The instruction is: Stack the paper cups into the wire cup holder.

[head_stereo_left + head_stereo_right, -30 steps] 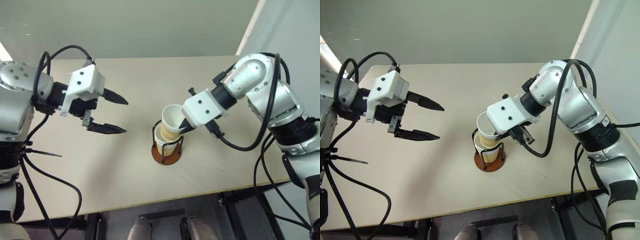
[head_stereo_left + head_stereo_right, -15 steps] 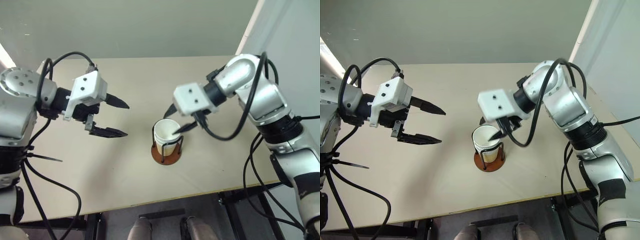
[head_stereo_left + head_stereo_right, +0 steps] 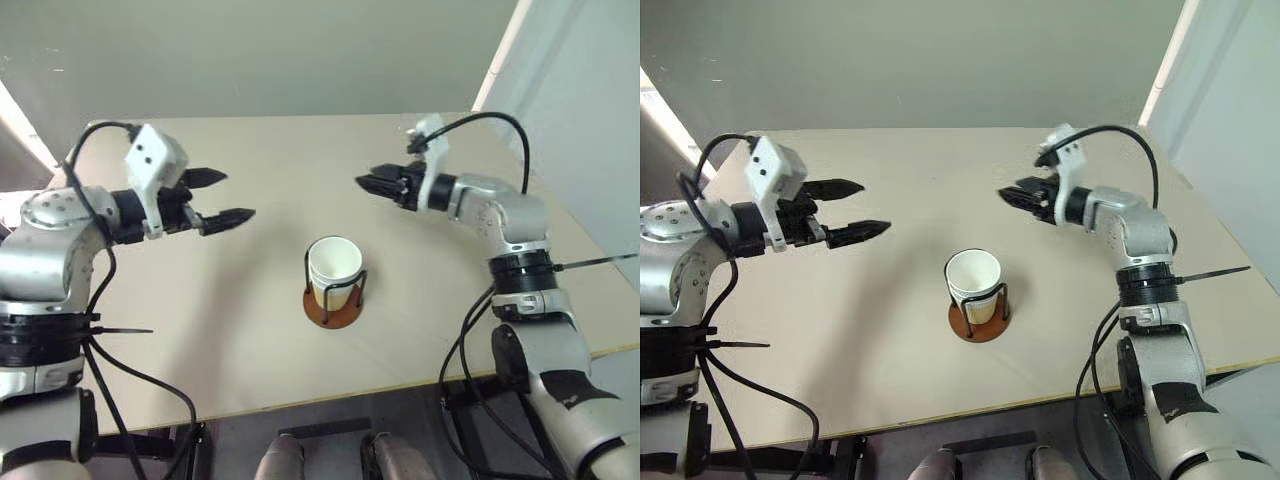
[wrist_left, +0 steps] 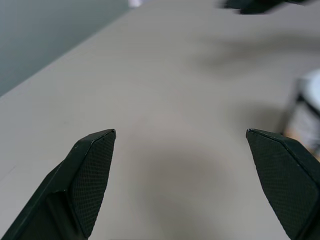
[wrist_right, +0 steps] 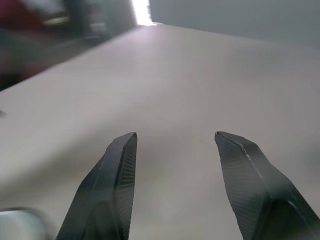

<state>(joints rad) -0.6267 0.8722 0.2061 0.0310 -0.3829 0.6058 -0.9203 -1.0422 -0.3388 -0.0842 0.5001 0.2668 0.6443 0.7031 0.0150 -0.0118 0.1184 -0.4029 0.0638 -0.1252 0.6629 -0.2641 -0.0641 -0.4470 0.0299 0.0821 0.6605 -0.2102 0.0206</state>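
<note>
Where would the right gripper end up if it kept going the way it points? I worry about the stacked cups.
Probably nowhere near: the right gripper points across the bare table, above and beyond the paper cups.

Soft, even light, faint shadows on the table (image 3: 250, 330), blurred backgrounds in both wrist views

Setting: a plain test room or lab. Indicators: a bare beige table (image 3: 250, 350) on black metal legs (image 3: 480, 395), blank grey-green wall (image 3: 300, 50), white panel (image 3: 580, 80).
</note>
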